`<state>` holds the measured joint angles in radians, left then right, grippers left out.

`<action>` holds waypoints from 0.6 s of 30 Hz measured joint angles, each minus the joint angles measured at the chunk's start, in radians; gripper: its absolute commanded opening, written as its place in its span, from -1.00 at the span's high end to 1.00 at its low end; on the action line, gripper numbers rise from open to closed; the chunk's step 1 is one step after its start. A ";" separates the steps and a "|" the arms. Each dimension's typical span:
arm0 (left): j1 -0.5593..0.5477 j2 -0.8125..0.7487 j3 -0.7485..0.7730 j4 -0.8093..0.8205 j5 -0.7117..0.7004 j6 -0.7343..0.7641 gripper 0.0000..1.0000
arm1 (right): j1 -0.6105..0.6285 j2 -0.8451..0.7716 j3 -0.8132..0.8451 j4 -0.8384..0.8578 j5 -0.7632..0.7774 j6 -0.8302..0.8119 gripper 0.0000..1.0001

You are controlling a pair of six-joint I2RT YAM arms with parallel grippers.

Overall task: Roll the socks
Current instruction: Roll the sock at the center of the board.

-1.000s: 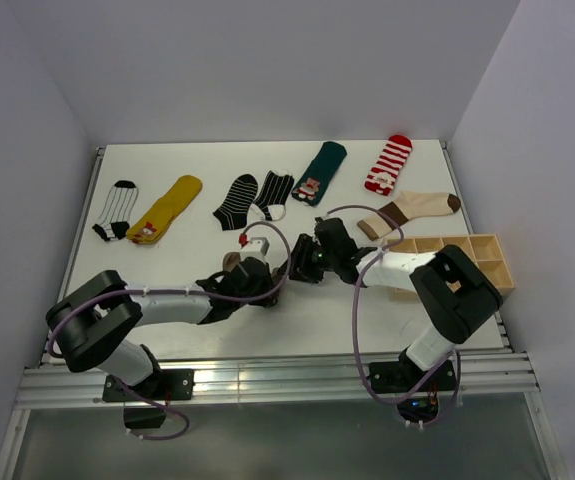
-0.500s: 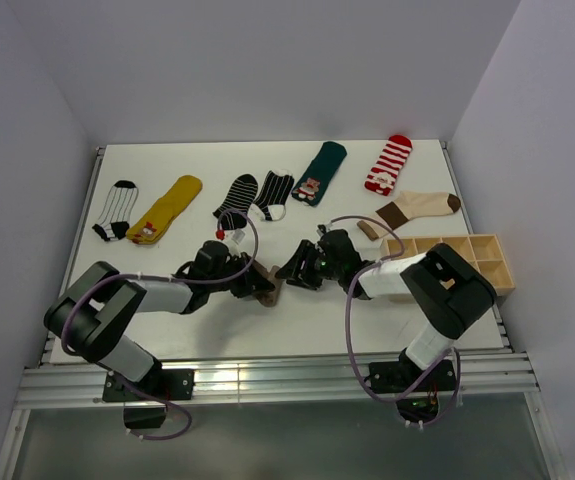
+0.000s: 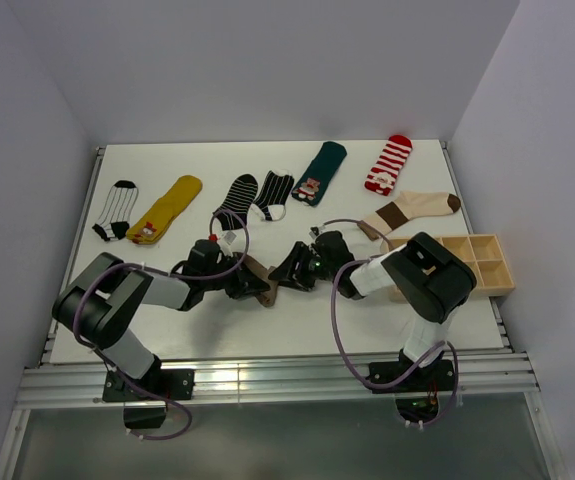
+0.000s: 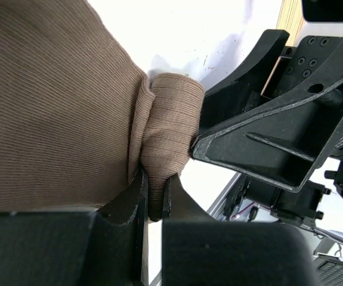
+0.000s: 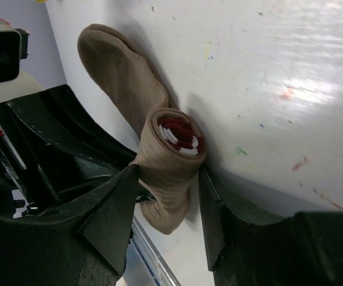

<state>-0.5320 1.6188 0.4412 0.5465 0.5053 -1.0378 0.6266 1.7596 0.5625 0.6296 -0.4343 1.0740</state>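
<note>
A brown sock (image 3: 258,273) lies mid-table between my two grippers. One end of it is rolled up, with its red-and-white striped cuff (image 5: 180,134) showing inside the roll (image 5: 170,156). My left gripper (image 3: 248,284) is shut on a fold of the brown sock (image 4: 58,107) next to the roll (image 4: 170,113). My right gripper (image 3: 287,273) faces it, and its jaws (image 5: 169,173) are still open, closing around the roll. In the left wrist view the left gripper (image 4: 157,180) pinches the fabric, with the right gripper's fingers (image 4: 260,125) close beside it.
Other socks lie along the back: a black-and-white striped one (image 3: 115,210), a yellow one (image 3: 168,207), two black ones with white lines (image 3: 235,200) (image 3: 274,192), a teal one (image 3: 319,172), a red-and-white one (image 3: 388,163) and a cream one with brown bands (image 3: 408,211). A wooden compartment tray (image 3: 459,262) stands at the right.
My right gripper has slid left towards the left gripper and is now closing around the sock's rolled end. The left gripper has stayed in about the same place, still holding the brown sock.
</note>
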 measured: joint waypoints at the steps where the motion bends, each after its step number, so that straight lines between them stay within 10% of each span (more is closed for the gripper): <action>1: 0.003 0.005 0.000 0.002 0.003 -0.003 0.85 | 0.002 0.011 0.008 0.007 -0.006 0.003 -0.05; 6: 0.012 0.035 0.000 0.024 0.022 -0.014 0.82 | 0.011 0.039 0.032 0.013 -0.017 0.002 0.10; 13: 0.014 0.037 0.003 0.016 0.017 -0.015 0.37 | 0.013 0.042 0.059 -0.043 -0.008 -0.029 1.00; 18: 0.000 -0.074 0.008 -0.108 -0.079 0.029 -0.10 | 0.025 0.035 0.130 -0.178 0.013 -0.081 1.00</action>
<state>-0.5323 1.5452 0.4496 0.4381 0.4263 -1.0084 0.6514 1.7943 0.6926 0.4519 -0.4217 0.9928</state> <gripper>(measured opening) 0.504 0.047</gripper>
